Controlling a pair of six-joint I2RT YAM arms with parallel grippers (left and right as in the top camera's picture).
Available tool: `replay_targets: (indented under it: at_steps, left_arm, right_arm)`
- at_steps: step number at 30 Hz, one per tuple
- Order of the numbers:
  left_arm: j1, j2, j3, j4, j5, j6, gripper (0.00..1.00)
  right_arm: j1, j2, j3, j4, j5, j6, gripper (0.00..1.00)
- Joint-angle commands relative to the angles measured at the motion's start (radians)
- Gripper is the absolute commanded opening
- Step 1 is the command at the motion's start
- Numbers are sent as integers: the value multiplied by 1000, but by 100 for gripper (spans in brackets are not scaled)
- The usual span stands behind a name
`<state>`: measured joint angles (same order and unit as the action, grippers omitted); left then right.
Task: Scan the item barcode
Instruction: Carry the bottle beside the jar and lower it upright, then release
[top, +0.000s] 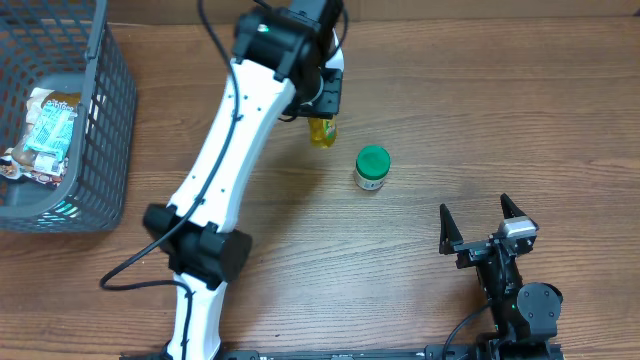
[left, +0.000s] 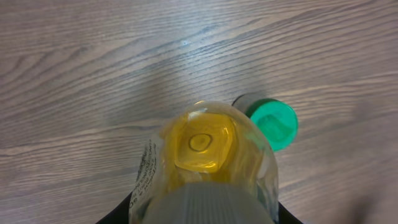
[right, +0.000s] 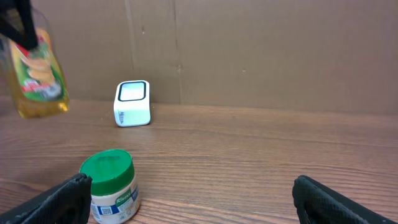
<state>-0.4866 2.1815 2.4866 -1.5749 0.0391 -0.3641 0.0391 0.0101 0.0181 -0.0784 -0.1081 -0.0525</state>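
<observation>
**Partner:** What are you holding?

**Me:** Right of the grey mesh basket (top: 100, 150), my left gripper (top: 328, 105) is clamped on a clear plastic bottle of yellow liquid (top: 322, 132), hanging above the wooden table (top: 450, 100).

**Partner:** What could go wrong?

**Me:** I reckon tilting it toward the small white box scanner (right: 132, 103) could make it slip and drop onto the green-lidded white jar (top: 372, 167). My right gripper (top: 474, 212) rests spread wide, empty.

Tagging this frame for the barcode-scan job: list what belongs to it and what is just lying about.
In the job:
- yellow bottle, held off the table by the left gripper
- small white box with a window, near the back wall, likely the scanner

Lying about:
- green-lidded jar, upright on the table
- grey basket with a snack packet inside
- right gripper, open, holding nothing
</observation>
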Motion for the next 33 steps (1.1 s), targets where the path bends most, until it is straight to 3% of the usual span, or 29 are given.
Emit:
replay_targets:
  at_steps: [1,9,23,33]
  left_arm:
    - [-25,30,3,18,-59,-69,9]
    - [-60,81,3,61,-75,-131,11]
    - [-83,166,3,166,-152,-138,12]
    - [-106,167,3,272,-170,-58,14]
  right_arm:
    - [-1,-7,-10,5,-6,-1,100]
    - [-1,-7,-10,5,-6,-2,100]
    - [-1,-7,-10,5,-6,-2,100]
    - [-1,-7,-10,5,-6,-2,100]
